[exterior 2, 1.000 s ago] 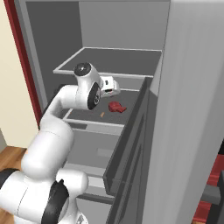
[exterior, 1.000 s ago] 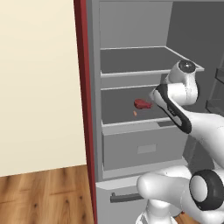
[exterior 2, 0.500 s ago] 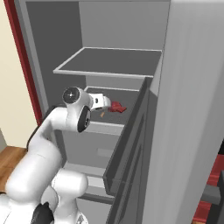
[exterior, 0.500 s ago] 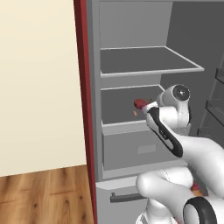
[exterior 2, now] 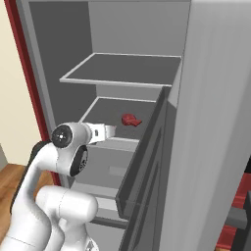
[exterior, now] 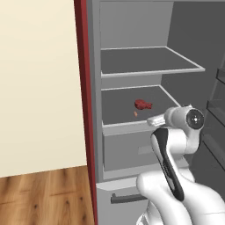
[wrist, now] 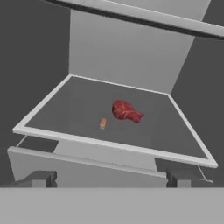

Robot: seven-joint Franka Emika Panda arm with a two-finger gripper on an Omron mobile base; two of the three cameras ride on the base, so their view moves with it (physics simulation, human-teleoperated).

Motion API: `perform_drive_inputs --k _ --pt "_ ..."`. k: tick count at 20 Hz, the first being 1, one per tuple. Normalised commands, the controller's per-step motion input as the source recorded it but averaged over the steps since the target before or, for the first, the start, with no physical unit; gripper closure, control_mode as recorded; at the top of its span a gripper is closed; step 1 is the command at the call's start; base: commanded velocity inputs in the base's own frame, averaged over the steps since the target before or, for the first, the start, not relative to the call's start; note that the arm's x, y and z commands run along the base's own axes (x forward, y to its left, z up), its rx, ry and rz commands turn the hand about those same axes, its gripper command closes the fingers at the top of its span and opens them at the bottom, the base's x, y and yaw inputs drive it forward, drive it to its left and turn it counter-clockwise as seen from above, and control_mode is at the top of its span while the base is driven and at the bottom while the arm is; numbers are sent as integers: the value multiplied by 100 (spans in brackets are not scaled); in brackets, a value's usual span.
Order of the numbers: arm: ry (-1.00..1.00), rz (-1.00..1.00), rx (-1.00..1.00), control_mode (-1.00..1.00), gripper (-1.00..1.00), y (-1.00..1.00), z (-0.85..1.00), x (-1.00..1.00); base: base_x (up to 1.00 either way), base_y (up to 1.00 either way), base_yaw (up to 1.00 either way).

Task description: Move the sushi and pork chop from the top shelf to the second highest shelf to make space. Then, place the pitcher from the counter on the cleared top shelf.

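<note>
The sushi (wrist: 102,124), a small orange block, and the pork chop (wrist: 126,111), a lumpy dark-red piece just to its right, both lie mid-surface on the second shelf (wrist: 48,109), a flat matte grey panel with a thin pale rim. The top shelf (exterior: 149,61) above is an identical panel. The gripper (wrist: 109,178) sits level with the second shelf's front edge, outside the fridge, released and grasping nothing, with its dark fingertips spread wide. Risk: the pale rims project forward, and a raised wrist could strike the top shelf's edge during retraction. The pitcher is tall; it may foul the fridge ceiling or tip on the smooth panel if set down off-vertical.
</note>
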Motion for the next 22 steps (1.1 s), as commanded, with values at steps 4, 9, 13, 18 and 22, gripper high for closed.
perform_drive_inputs --k 4,9,13,18,22 --pt "15 -5 6 -100 -100 0 95 -100 0 0 0" --pt "18 -5 1 -100 -100 7 52 -89 0 0 0" --pt "3 -1 0 -100 -100 37 0 -85 0 0 0" --pt "0 0 0 -100 -100 33 0 -63 0 0 0" --pt "0 0 0 -100 -100 18 3 -31 0 0 0"
